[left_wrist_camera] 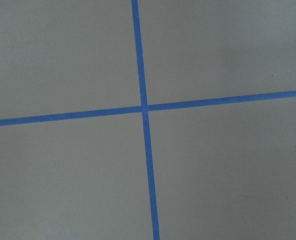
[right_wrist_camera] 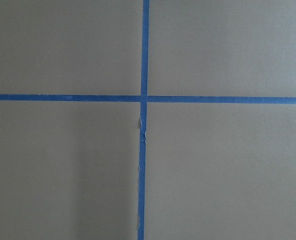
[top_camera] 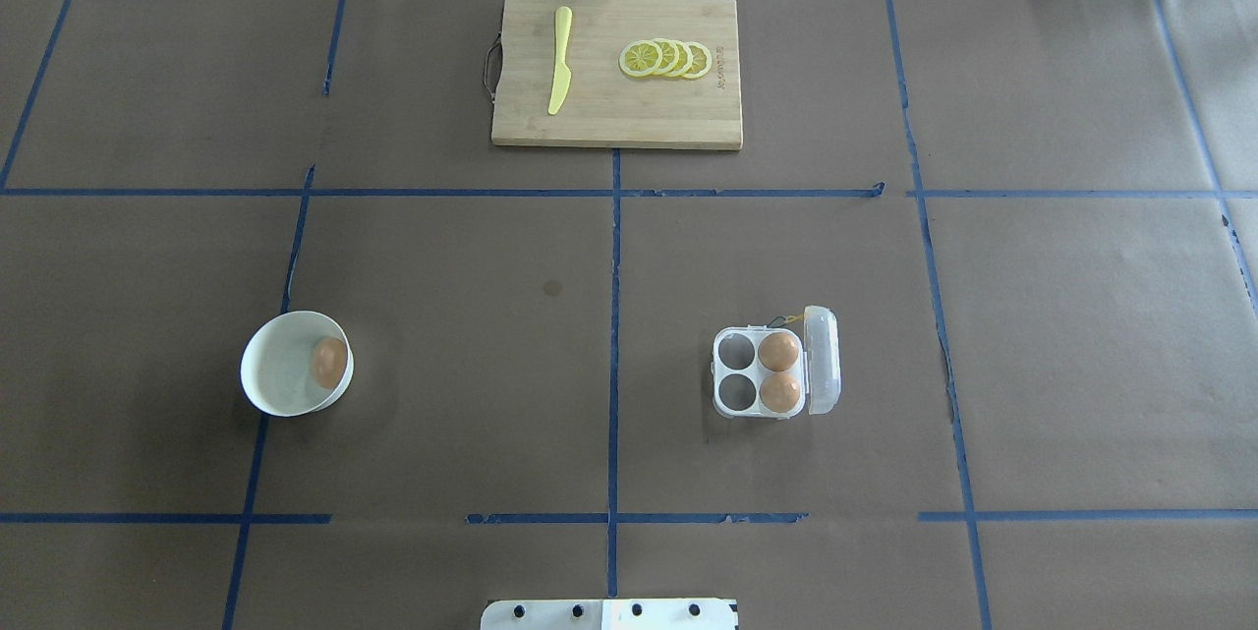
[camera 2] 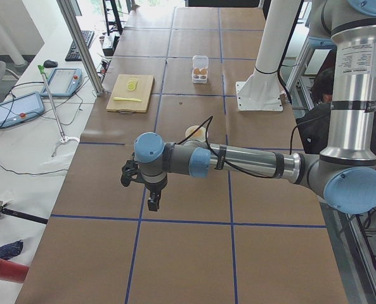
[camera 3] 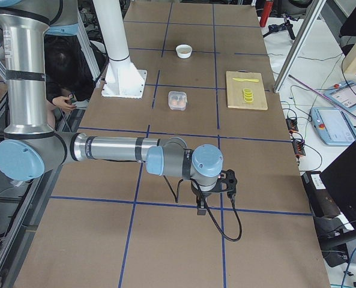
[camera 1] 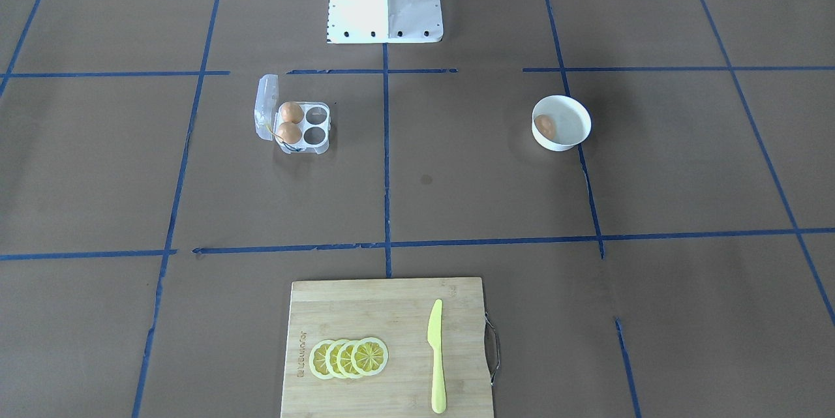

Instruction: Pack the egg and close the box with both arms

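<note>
One brown egg [top_camera: 329, 363] lies in a round white bowl [top_camera: 265, 384] on the table's left half. The clear box [top_camera: 755, 376] stands open on the right half, its lid [top_camera: 822, 360] tipped up on the right side. Two brown eggs [top_camera: 779, 352] fill its right cells and its two left cells are empty. The left gripper [camera 2: 153, 204] shows only in the exterior left view, far from the bowl at the table's end. The right gripper [camera 3: 200, 210] shows only in the exterior right view, far from the box. I cannot tell whether either is open or shut.
A wooden cutting board [top_camera: 609, 119] at the far middle carries lemon slices [top_camera: 666, 59] and a yellow knife [top_camera: 559, 72]. The white pedestal base [camera 1: 385, 7] stands at the robot's edge. Blue tape lines cross the brown table cover. Both wrist views show only tape crossings.
</note>
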`<action>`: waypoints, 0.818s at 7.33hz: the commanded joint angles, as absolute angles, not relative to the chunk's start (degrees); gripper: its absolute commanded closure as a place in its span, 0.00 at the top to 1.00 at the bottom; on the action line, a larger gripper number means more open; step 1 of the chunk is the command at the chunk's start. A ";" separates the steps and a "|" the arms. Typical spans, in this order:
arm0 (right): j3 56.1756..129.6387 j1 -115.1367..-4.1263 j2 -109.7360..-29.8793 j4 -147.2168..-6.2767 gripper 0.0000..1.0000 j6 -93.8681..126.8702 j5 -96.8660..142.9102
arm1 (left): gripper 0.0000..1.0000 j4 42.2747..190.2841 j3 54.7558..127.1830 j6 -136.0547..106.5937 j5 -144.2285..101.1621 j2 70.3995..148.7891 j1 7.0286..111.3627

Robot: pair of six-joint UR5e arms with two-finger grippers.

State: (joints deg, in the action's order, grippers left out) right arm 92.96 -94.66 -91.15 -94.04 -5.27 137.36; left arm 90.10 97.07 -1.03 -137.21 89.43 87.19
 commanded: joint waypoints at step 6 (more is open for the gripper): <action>96.14 -91.86 -90.97 -87.91 1.00 -2.49 138.95 | 1.00 91.58 100.72 -0.97 -138.33 98.17 86.58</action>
State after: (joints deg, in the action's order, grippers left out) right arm 94.92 -93.56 -91.02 -89.70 -4.47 138.22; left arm 90.96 100.46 -0.91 -137.88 96.29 87.05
